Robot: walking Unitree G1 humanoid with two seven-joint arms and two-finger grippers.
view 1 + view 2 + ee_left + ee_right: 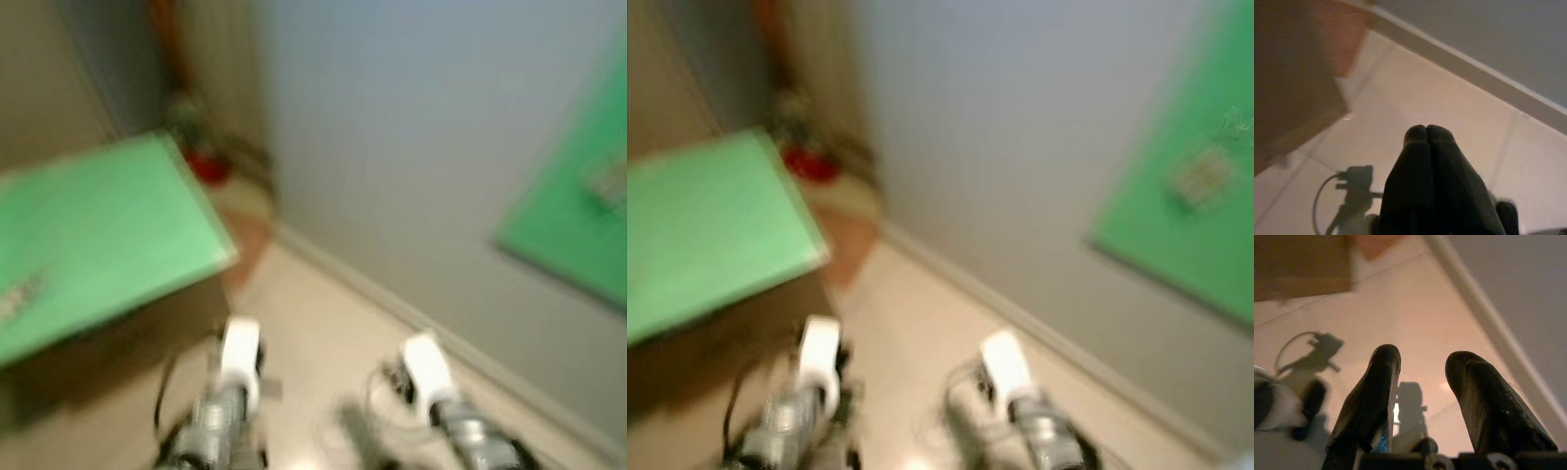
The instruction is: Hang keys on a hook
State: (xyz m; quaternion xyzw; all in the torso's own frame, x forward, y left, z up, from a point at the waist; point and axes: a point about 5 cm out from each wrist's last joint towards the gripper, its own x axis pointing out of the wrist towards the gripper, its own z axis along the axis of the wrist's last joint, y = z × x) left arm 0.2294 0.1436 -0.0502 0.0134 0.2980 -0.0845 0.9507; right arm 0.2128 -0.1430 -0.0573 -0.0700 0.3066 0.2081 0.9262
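Observation:
Both eye views are blurred. A green board (1190, 186) hangs on the grey wall at the right, with a small pale fixture (1200, 176) on it that is too blurred to identify. A small pale object (20, 292), equally blurred, lies on the green top (98, 245) of a brown box at the left. Both arms hang low over the tiled floor. My left gripper (1427, 131) is shut with nothing between its fingers. My right gripper (1422, 363) is open and empty.
A white baseboard (392, 304) runs along the foot of the grey wall. A red object (206, 164) and an orange pole stand in the far corner. A reddish mat (250, 240) lies beside the box. Beige tiled floor (323, 343) stretches between box and wall.

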